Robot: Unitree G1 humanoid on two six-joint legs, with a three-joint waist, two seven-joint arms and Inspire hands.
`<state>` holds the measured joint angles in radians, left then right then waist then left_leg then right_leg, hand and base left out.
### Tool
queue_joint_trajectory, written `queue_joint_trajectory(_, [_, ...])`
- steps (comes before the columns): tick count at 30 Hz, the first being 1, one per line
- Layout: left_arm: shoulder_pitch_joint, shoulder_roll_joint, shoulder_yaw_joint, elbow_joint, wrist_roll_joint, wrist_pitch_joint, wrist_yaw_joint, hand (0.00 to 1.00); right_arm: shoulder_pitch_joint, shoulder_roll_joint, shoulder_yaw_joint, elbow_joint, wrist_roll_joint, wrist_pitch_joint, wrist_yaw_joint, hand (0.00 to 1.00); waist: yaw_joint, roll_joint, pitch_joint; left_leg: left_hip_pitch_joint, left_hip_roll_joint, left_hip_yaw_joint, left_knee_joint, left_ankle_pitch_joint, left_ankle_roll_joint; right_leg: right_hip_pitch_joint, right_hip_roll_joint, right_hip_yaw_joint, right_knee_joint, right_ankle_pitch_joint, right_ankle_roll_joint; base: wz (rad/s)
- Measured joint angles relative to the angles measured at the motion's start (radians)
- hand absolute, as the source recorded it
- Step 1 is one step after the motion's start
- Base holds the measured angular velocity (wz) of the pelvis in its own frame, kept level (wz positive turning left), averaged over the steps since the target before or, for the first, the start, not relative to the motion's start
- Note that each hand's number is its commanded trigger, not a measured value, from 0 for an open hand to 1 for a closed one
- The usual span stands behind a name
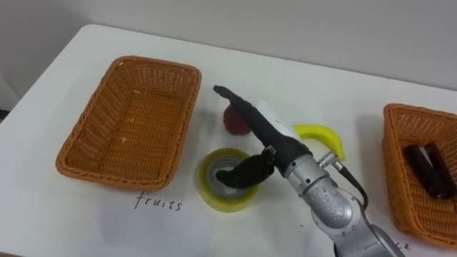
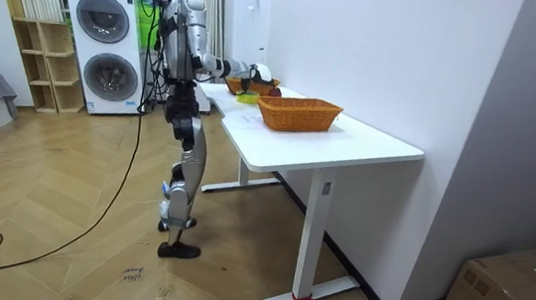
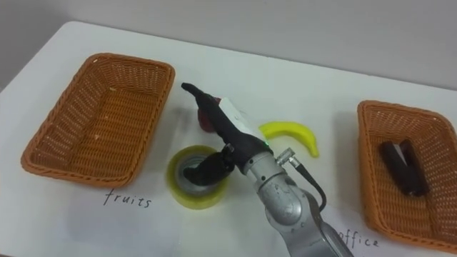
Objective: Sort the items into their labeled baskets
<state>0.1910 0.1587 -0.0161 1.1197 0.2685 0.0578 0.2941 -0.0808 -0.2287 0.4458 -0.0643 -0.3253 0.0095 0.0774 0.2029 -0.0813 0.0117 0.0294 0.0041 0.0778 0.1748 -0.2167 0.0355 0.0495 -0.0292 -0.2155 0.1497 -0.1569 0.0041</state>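
- Three things loose on the desk (image 1: pixel 71 214): a yellow tape roll (image 1: pixel 227 202) near the front, a red fruit (image 1: pixel 233 123) just behind it, a banana (image 1: pixel 321 134) off to the right.
- Empty fruits basket (image 1: pixel 93 114) on the left; office basket (image 1: pixel 400 164) on the right, already holding dark items (image 1: pixel 428 170).
- Right robot hand (image 1: pixel 275 143) open, reaching in from the lower right, fingers raised in front of the red fruit, thumb lowered at the hole of the tape roll. Grips nothing; cannot tell whether the thumb touches the roll.
- Muddled grasp: crosses two things in the view, but could catch neither on closing. Needs one clear target first.
- Rolling fruit: looks round and free on a smooth desk. Likely to trundle away at a brush from the fingers, perhaps out of easy reach.
- Skidding tape: lies flat and low, hard to pinch from above. May slide forward under a pressing thumb, or tip up and drop if hooked by one wall alone.
- Wrong basket: sits just beside the fruits basket, yet belongs in the office basket, well apart on the right. Tempting to drop it in the nearer one.
- Knocked banana: lies near the wrist. Could be swept aside during a carry to the right.
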Motion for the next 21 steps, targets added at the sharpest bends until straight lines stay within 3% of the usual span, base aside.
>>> queue_joint_trajectory(12, [0.003, 0.016, -0.023, -0.001, 0.005, 0.001, 0.006, 0.0, 0.0, -0.009, 0.01, 0.0, 0.0, 0.0, 0.012, 0.0, 0.0, -0.004, -0.0037, 0.0, 0.0, -0.002, 0.004, 0.001, 0.0, 0.001, -0.001, -0.004, 0.001, 0.0, 0.0, 0.0])
queue_joint_trajectory(21, [0.004, 0.016, -0.023, -0.006, 0.009, 0.001, 0.006, 0.0, 0.001, -0.009, 0.014, 0.01, -0.085, -0.001, 0.01, 0.0, -0.001, -0.007, -0.0059, 0.003, -0.001, -0.002, 0.005, 0.001, 0.0, 0.003, -0.001, -0.002, 0.001, 0.0, 0.0, 0.0])
